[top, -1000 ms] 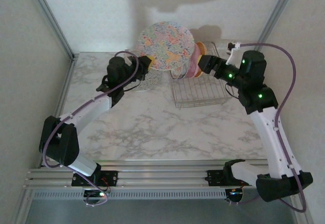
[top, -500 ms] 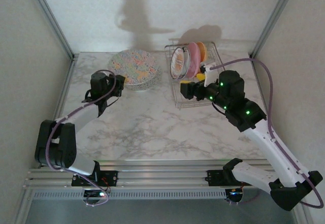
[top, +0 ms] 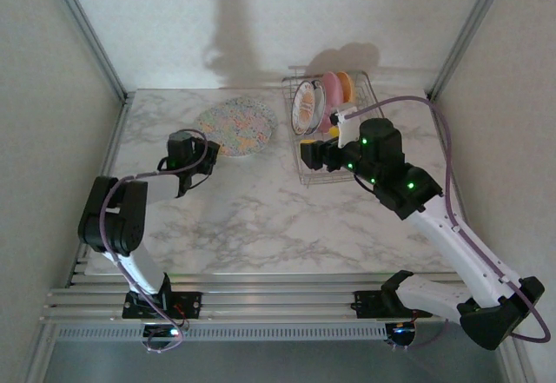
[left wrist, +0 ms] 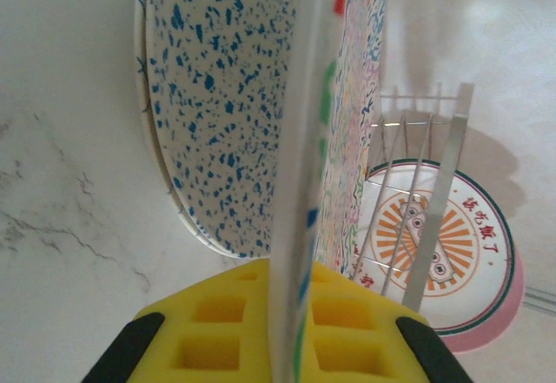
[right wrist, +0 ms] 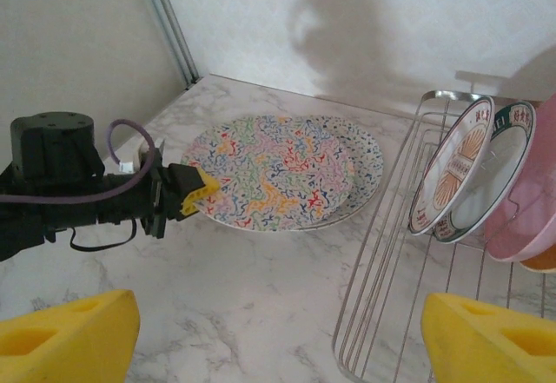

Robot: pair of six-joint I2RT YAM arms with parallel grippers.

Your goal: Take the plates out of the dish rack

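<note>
A multicolour-speckled plate (top: 236, 125) lies almost flat on a blue-speckled plate (right wrist: 367, 150) at the back left of the table. My left gripper (top: 211, 154) is shut on its near rim (left wrist: 304, 140), which runs between the yellow pads (left wrist: 217, 331). The dish rack (top: 368, 88) stands to the right. It holds a white plate with maroon rim and orange motif (right wrist: 452, 166), a second similar one (right wrist: 493, 170), a pink plate (right wrist: 532, 205) and a yellow-orange one (top: 346, 83). My right gripper (top: 306, 154) hovers open over the rack's front left corner (right wrist: 382, 313), with nothing between its fingers (right wrist: 74, 340).
Grey walls and metal corner posts (top: 87, 31) close in the marble table (top: 261, 218) on three sides. The left arm's cable (right wrist: 130, 153) loops above its wrist. Bare marble lies between the rack and the stacked plates.
The left arm brought the multicolour plate down from the air onto the blue-speckled plate on the table. The right arm pulled back from the rack's plates toward its front left corner.
</note>
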